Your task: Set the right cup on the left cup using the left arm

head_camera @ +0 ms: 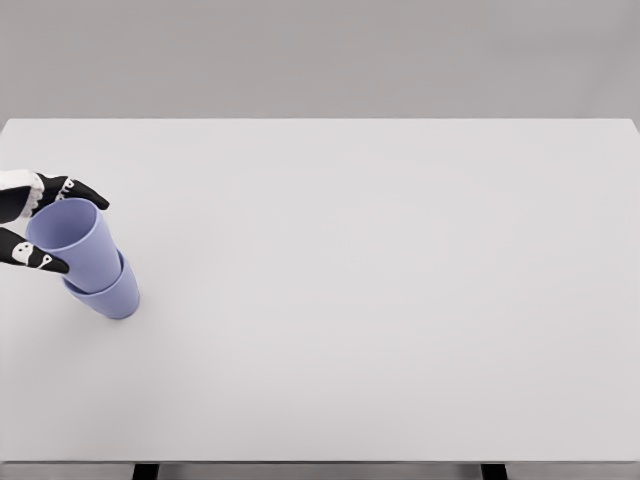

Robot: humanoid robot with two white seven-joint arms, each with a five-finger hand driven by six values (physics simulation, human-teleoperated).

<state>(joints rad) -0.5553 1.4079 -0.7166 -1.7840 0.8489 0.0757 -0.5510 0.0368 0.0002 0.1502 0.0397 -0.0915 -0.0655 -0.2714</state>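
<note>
I see white table, plain grey wall behind. Two lavender cups, far left: upper cup sits nested in lower cup, tilted. One hand visible, left hand, at left edge; black fingers pinch upper cup rim from both sides.

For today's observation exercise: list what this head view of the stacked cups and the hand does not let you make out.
- Left hand: palm and arm cut off by the left edge; only fingers and part of the hand show.
- Lower cup: inside and part of the rim hidden by the upper cup nested in it.
- Right arm: outside the view.
- Table: legs cut off at the bottom edge.
</note>
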